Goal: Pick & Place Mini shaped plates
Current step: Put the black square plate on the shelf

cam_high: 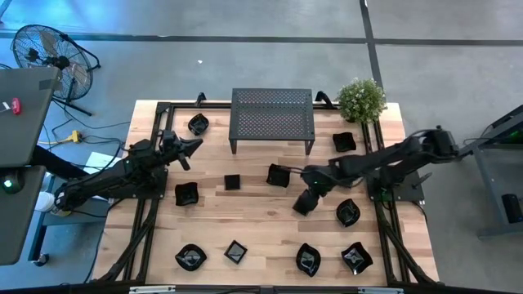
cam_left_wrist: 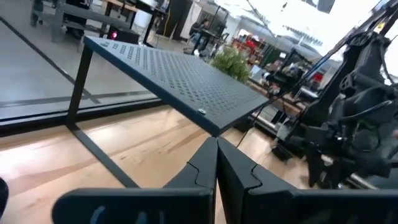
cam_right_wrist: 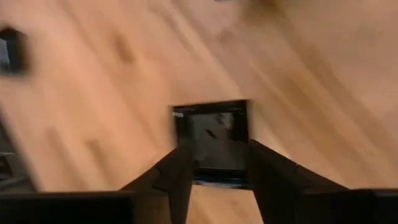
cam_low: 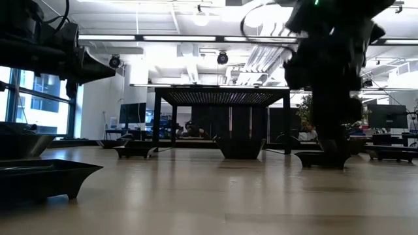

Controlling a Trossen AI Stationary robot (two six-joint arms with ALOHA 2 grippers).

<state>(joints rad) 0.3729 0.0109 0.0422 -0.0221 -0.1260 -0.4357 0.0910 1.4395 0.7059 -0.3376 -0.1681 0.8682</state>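
Small glossy black plates lie scattered on the wooden table, among them a square one (cam_high: pixel 232 182), one beside it (cam_high: pixel 278 175) and one at the right (cam_high: pixel 348 212). My right gripper (cam_high: pixel 304 202) reaches in from the right and is opening over a square plate (cam_right_wrist: pixel 211 134) at mid-table. In the low view, the right gripper (cam_low: pixel 334 147) comes down onto that plate (cam_low: pixel 320 158). My left gripper (cam_high: pixel 196 145) hovers shut at the left, its fingers (cam_left_wrist: pixel 216 168) pointing at the black perforated rack (cam_high: pixel 272 118). My right gripper does not hold the square plate yet; its two fingers are apart above it. The fingers (cam_right_wrist: pixel 264 171) come at it slanting down from the table's right. In the low view the plate's foot sits at the table top.
The rack stands at the far middle edge with a potted plant (cam_high: pixel 361 100) to its right. More plates sit by the far corners (cam_high: pixel 198 124) (cam_high: pixel 343 142), at the left (cam_high: pixel 186 193) and along the near edge (cam_high: pixel 189 258) (cam_high: pixel 308 259). Bare wood lies between them.
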